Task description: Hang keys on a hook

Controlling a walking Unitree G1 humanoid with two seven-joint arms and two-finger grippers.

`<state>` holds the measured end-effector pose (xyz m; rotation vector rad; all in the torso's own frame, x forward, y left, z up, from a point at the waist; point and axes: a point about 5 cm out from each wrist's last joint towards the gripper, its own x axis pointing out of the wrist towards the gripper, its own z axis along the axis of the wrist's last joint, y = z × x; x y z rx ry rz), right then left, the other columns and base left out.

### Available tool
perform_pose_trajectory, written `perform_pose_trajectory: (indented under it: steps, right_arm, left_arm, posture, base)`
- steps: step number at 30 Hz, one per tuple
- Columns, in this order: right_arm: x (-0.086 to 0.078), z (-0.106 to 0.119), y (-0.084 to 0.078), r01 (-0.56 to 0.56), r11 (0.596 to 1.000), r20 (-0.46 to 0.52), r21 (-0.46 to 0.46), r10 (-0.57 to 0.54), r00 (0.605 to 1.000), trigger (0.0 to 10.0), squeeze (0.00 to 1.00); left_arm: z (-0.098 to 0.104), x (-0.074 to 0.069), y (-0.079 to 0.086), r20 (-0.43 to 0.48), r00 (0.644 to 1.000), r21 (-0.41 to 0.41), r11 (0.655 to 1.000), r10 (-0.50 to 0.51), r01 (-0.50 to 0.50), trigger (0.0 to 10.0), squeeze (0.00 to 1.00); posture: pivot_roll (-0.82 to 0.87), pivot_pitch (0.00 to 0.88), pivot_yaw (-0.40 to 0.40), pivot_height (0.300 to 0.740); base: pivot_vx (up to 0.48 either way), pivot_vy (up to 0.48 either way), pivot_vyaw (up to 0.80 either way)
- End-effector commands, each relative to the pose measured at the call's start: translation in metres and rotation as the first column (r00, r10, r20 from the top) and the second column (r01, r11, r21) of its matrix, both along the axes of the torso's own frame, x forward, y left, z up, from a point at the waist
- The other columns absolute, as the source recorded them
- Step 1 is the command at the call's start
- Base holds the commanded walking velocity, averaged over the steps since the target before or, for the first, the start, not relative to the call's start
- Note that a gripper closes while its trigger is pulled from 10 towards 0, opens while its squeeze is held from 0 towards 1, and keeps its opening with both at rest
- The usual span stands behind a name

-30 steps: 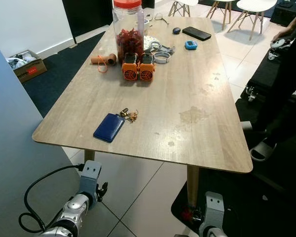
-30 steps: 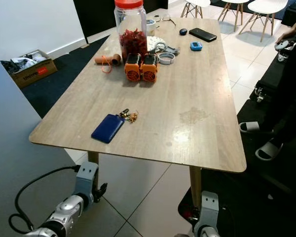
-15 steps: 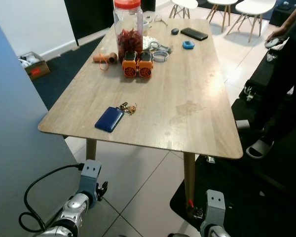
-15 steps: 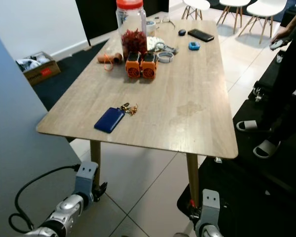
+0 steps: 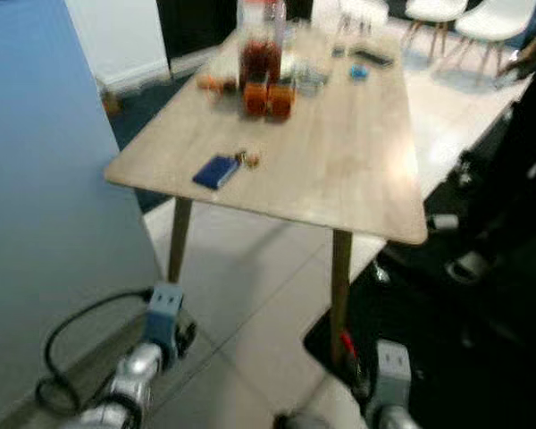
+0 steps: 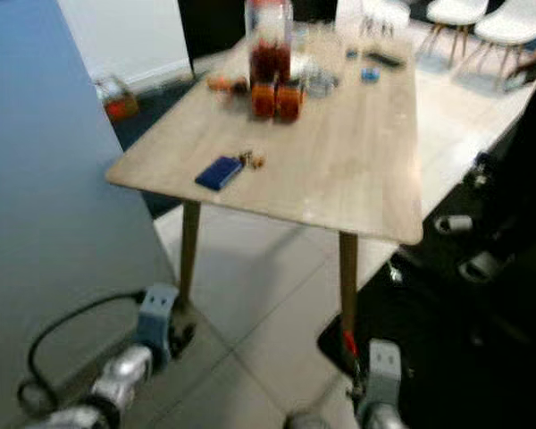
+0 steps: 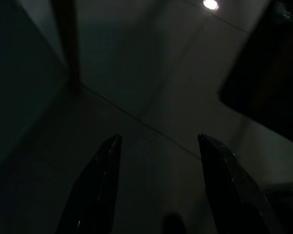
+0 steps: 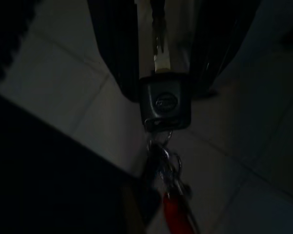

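Observation:
A bunch of keys (image 8: 165,105) with a black fob, a ring of small keys and a red tag (image 8: 178,214) hangs over the tiled floor. My right gripper (image 8: 162,92) is shut on it, pinching the fob by its sides. That arm hangs low in front of the table, its wrist (image 5: 390,393) at the bottom of the left eye view. On the left, my left gripper (image 7: 159,139) also hangs low over the floor, open with nothing between its fingers. The left wrist (image 5: 163,315) trails a black cable.
A wooden table (image 5: 348,179) stands ahead with a blue wallet (image 5: 216,172), small keys (image 5: 248,159), a red-lidded jar (image 5: 261,49) and orange items (image 5: 268,98). A blue-grey panel (image 5: 45,197) is close on my left. A person's legs (image 5: 518,170) and a black mat (image 5: 482,349) are on the right.
The camera has backed away from the table and the picture has blurred: the table now sits higher and smaller, with more floor showing. Both arms still hang low.

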<state>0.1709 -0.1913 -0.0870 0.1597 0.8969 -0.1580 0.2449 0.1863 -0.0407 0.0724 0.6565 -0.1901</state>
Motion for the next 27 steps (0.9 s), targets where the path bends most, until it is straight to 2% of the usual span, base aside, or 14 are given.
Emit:
perform_pose_trajectory:
  steps: [1, 16, 20, 27]
  right_arm:
    - [0.0044, 0.0019, 0.0016, -0.006, 1.0, 0.015, 0.0, 0.006, 1.0, 10.0, 0.0]
    - [0.0045, 0.0023, 0.0004, -0.005, 1.0, 0.022, -0.003, 0.006, 1.0, 10.0, 0.0]
    - [0.0068, 0.0035, 0.0034, -0.078, 0.997, 0.032, -0.029, 0.079, 0.996, 10.0, 0.0]
    - [0.0081, 0.0037, 0.0071, -0.11, 0.993, 0.032, -0.032, 0.111, 0.993, 10.0, 0.0]
  left_arm:
    - [-0.0016, -0.0021, 0.0016, -0.012, 1.0, 0.02, 1.0, -0.01, 0.011, 10.0, 0.0]
    - [0.0003, 0.0006, -0.0029, 0.009, 1.0, -0.002, 1.0, -0.007, 0.007, 10.0, 0.0]
    - [0.0001, 0.0002, -0.0028, 0.011, 1.0, -0.001, 1.0, -0.008, 0.008, 10.0, 0.0]
    - [0.0003, 0.0001, -0.0024, 0.016, 1.0, 0.001, 1.0, -0.005, 0.005, 10.0, 0.0]
  posture:
    - [0.06, 0.035, 0.003, 0.74]
    - [0.06, 0.043, 0.003, 0.74]
    - [0.06, 0.045, 0.002, 0.74]
    - [0.06, 0.046, 0.0, 0.74]
  base:
    - [0.0, 0.0, 0.0]
    - [0.0, 0.0, 0.0]
    - [0.0, 0.0, 0.0]
    - [0.0, 0.0, 0.72]
